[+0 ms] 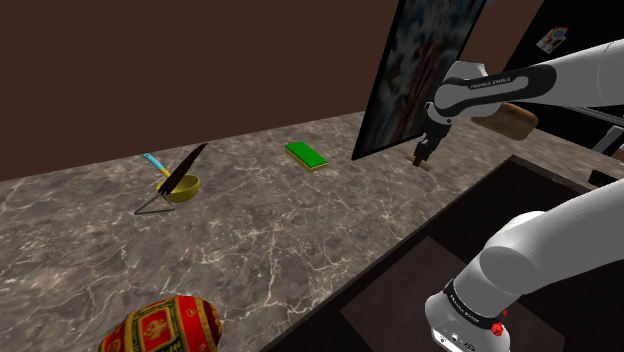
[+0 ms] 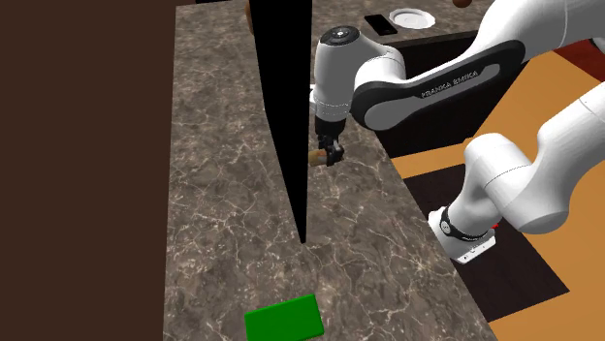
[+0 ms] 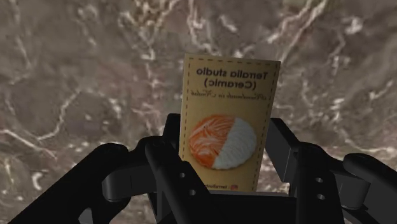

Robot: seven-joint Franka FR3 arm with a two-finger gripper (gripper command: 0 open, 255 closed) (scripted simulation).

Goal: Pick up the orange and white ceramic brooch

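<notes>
Near the upper right of the shoulder view, the all-black gripper (image 1: 424,152) is reaching straight down to the marble counter (image 1: 260,240), right beside the foot of a tall picture panel (image 1: 415,70) that is leaning up from the counter. Between its fingers (image 3: 164,162) the gripper is clamping a tan backing card (image 3: 232,76), pressing in on the card's two long edges. The orange and white brooch (image 3: 222,141) is sitting on that card's lower half, centred in the gap. Taking the card by its edges is likely sparing the rounded brooch face, which would be offering the pads little to bite on. The card is sitting low, at or just above the counter surface; whether it is already clearing the stone I cannot tell. The arm is rising from the lower right of the shoulder view, its forearm is running across toward the panel, and the wrist is bending so that the hand is pointing almost vertically down. In the second exterior view the hand is working just beside the panel's thin black edge, so the lift is probably calling for a straight upward pull away from it. Well apart, toward the left of the shoulder view, a green block (image 1: 307,154), a yellow bowl (image 1: 184,187) and a red and gold ornament (image 1: 165,325) are lying out of the way.
</notes>
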